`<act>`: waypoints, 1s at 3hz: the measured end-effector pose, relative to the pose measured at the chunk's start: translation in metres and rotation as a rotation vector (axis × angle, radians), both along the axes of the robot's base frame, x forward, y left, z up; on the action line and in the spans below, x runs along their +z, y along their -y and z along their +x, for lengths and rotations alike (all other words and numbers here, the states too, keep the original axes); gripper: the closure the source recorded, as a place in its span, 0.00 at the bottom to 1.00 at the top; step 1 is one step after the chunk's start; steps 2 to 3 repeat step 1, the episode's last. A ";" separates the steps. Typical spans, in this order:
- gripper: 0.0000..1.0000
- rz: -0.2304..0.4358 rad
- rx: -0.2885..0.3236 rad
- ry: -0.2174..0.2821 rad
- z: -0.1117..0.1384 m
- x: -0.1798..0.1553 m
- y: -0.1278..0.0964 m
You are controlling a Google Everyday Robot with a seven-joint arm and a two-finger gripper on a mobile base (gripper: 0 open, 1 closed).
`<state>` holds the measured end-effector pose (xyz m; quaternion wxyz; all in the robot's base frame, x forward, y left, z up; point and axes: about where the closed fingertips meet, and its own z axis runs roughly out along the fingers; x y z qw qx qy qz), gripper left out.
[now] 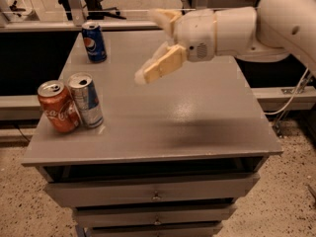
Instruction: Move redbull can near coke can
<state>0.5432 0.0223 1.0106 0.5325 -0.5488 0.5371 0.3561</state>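
Observation:
The redbull can stands upright on the grey table at the front left, slim and silver with blue panels. It touches the coke can, a red can with white script, which stands just to its left. My gripper is raised above the middle of the table, well to the right of and above both cans. Its cream fingers are spread apart and hold nothing.
A blue Pepsi can stands at the table's back left corner. The table is a cabinet with drawers below its front edge. A railing and chair legs are behind the table.

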 end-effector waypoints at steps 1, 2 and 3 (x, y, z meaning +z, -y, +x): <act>0.00 0.017 -0.104 0.019 0.012 0.008 0.030; 0.00 0.017 -0.104 0.019 0.012 0.008 0.030; 0.00 0.017 -0.104 0.019 0.012 0.008 0.030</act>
